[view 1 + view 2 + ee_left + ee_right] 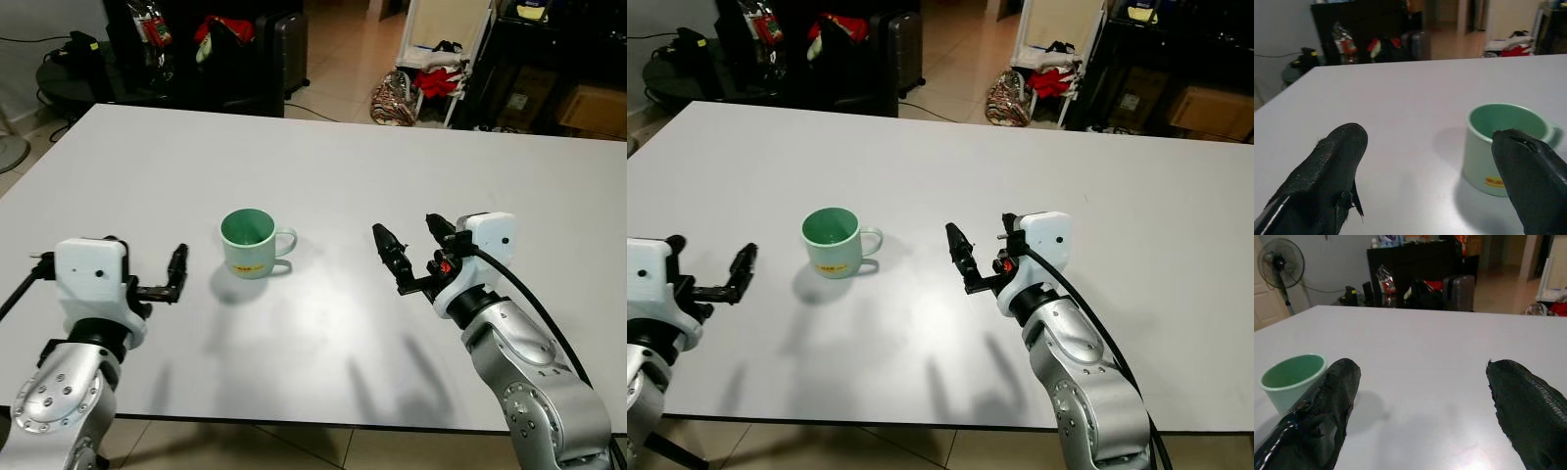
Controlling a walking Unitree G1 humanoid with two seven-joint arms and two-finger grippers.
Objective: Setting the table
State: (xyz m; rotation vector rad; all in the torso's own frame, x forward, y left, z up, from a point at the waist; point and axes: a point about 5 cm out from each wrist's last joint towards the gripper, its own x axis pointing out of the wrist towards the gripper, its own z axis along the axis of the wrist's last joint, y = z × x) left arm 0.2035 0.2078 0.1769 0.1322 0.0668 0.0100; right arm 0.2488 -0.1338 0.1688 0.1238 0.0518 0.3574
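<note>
One pale green round mug (249, 244) stands upright on the big white flat surface (333, 166). It has a small yellow mark on its side, and its handle points to the right. The inside looks bare. Two pincers are raised near the close edge. The left pincer (177, 266) is just left of the mug, with its fingers spread apart. The right pincer (411, 245) is further off to the right, also spread wide. The mug sits between them, touching neither. Lots of white room lies all around.
</note>
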